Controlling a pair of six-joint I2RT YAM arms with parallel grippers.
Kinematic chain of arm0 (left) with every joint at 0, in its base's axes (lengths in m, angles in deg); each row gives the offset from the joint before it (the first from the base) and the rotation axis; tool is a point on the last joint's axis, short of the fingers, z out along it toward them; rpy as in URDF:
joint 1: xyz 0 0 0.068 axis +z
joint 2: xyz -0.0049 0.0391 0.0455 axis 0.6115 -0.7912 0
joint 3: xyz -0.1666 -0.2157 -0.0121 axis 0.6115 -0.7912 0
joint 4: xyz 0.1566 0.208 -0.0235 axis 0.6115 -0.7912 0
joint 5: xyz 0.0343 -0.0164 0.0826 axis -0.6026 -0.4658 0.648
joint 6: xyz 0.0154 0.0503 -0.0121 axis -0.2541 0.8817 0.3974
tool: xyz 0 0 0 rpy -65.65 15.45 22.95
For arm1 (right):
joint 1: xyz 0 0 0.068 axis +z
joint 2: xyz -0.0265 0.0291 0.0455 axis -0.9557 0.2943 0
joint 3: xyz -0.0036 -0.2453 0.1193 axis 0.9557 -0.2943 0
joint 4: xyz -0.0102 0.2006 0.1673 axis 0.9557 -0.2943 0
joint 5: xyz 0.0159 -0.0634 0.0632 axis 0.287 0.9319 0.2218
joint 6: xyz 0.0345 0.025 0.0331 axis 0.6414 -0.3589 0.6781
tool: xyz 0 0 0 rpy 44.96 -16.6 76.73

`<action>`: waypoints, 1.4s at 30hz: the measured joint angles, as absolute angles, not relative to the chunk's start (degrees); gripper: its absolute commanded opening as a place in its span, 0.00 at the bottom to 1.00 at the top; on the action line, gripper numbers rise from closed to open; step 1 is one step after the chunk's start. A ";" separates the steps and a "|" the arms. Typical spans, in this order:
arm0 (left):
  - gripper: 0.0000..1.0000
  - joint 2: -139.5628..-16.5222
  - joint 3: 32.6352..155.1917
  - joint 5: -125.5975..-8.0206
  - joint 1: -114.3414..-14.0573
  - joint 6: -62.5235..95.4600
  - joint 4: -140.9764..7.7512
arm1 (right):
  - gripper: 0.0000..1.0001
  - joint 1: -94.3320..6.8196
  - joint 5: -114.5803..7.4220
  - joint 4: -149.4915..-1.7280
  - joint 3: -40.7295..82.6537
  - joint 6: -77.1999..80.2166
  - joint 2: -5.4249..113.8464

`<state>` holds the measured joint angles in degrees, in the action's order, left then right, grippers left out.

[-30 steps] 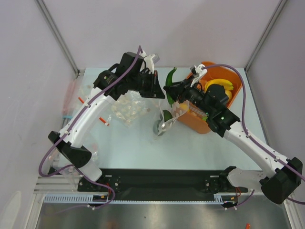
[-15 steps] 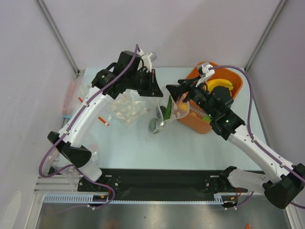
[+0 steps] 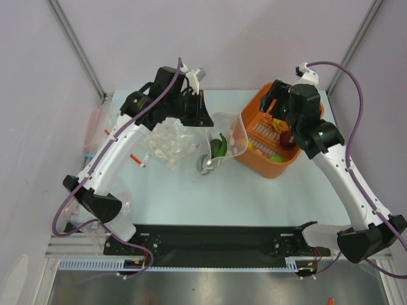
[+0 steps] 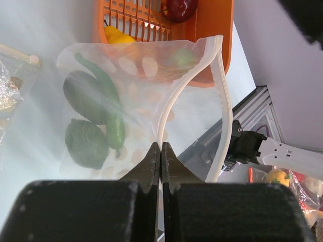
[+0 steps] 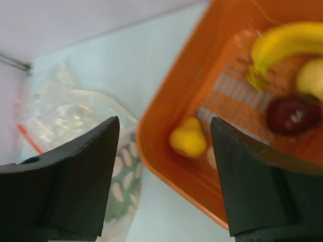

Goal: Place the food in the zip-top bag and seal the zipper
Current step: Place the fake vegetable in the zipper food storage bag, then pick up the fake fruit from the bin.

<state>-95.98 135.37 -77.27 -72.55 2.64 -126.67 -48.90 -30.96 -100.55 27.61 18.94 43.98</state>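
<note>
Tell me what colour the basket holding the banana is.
The basket is orange, seen best in the right wrist view.

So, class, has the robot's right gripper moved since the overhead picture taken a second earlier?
Yes. The right gripper has swung to the right, away from the mouth of the zip-top bag, and now hangs open over the orange basket.

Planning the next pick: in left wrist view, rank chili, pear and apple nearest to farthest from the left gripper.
1. green chili, in the bag, beside the left gripper
2. pear, basket, upper left
3. apple, basket, top edge
</note>
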 measured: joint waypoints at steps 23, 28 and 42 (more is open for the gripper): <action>0.00 -95.95 133.86 -76.90 -72.55 2.62 -125.80 | 1.00 -58.01 -18.08 -130.74 34.19 30.09 66.21; 0.00 -95.95 133.66 -76.90 -72.55 2.62 -125.36 | 1.00 -59.36 -17.60 -130.74 36.33 28.93 71.30; 0.00 -95.69 132.05 -76.90 -72.55 2.62 -124.07 | 1.00 -62.34 -16.79 -129.38 40.92 24.63 80.31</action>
<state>-95.69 132.05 -76.90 -72.55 2.62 -124.07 -62.34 -16.79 -129.38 40.92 24.63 80.31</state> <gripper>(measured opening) 0.009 0.995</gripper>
